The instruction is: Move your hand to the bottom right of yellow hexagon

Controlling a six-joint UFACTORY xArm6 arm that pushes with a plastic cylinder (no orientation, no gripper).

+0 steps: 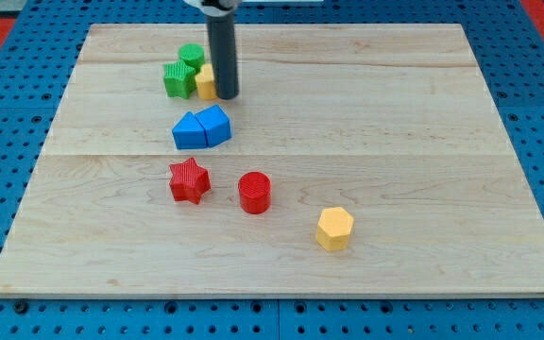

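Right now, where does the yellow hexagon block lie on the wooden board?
The yellow hexagon block lies toward the view's bottom, right of centre, on the wooden board, with the red cylinder block as its nearest neighbour, up-left.

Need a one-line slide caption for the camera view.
Rod with my tip beside the green and yellow blocks near the view's top, far from the yellow hexagon at lower right.

Pale wooden board [423, 142] on blue pegboard [8, 316]. On the board: yellow hexagon block [334, 229], red star block [189, 180], red cylinder block [254, 193], 2 blue blocks [202, 127], 2 green blocks [183, 72], yellow block [205, 82], dark rod [223, 52].
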